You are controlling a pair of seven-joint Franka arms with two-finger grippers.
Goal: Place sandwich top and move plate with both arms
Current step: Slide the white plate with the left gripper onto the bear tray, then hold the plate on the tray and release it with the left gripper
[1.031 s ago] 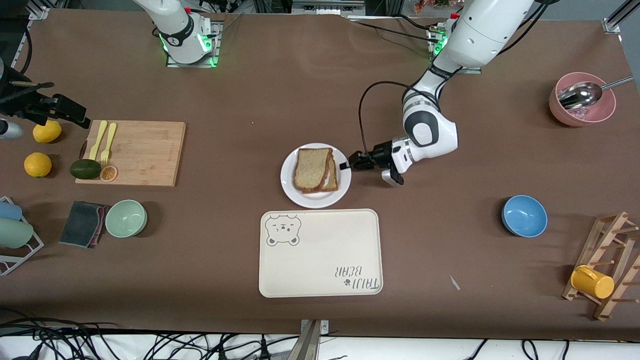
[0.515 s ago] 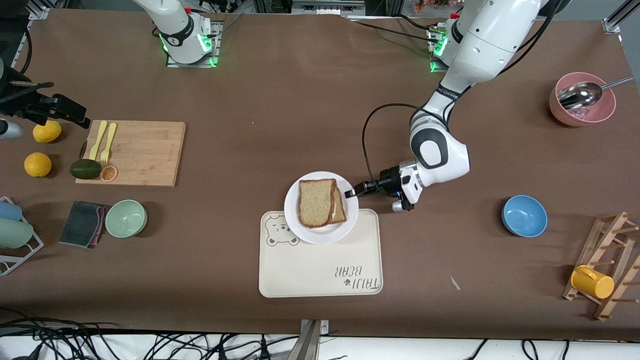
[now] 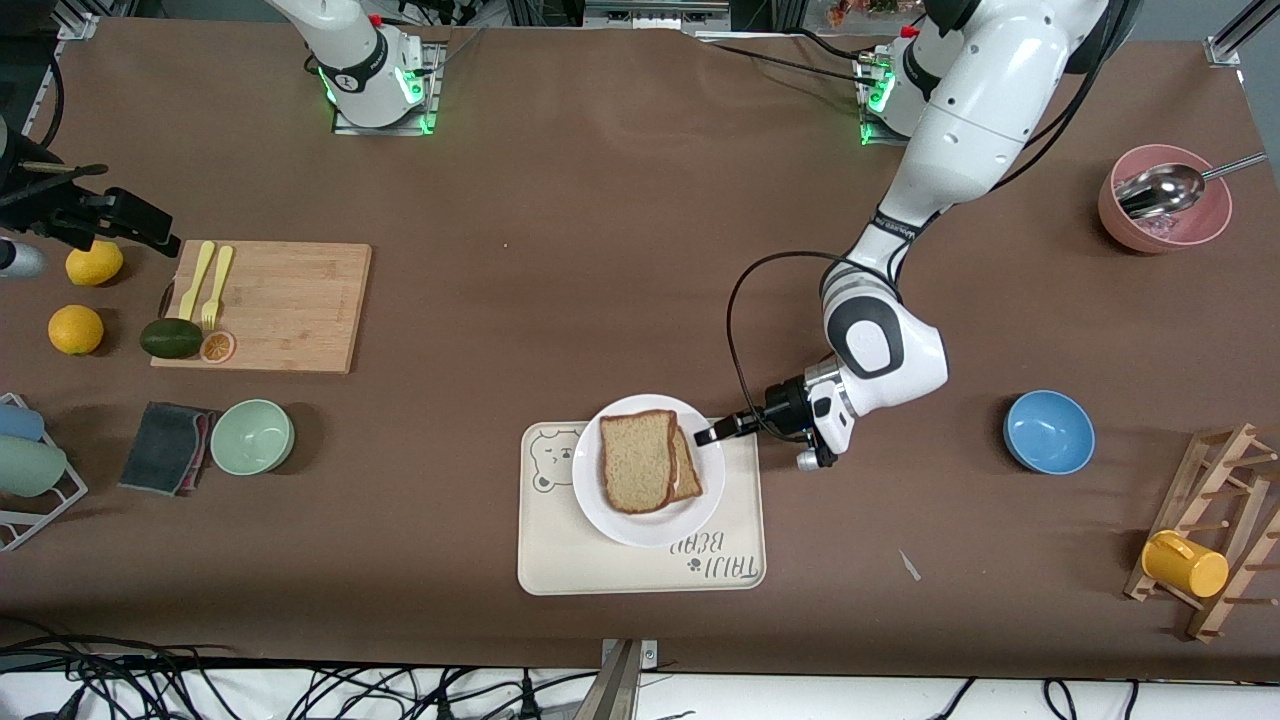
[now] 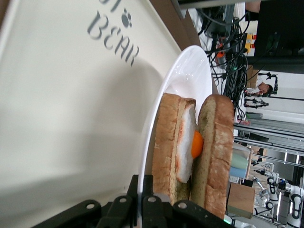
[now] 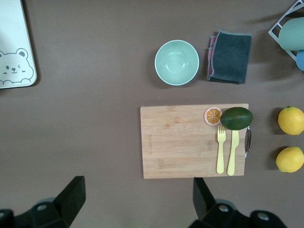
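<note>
The plate (image 3: 648, 520) is gripped at its rim by the clenched left end effector (image 3: 708, 436); two bread slices are carried. The right end effector (image 5: 135, 202) is held spread, empty.

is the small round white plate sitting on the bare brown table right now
No, the small round white plate is over the cream rectangular bear-print tray, its rim gripped by the left tool.

Both arms are showing smooth white shells with black joint bands. The left arm (image 3: 960, 130) is carrying a thin black cable that is looping out beside its wrist, and its left pincer (image 3: 707, 436) is black. Green lights are glowing at both bases. The right pincer (image 5: 135, 199) is showing black fingers (image 5: 71, 195) with small screws.
</note>
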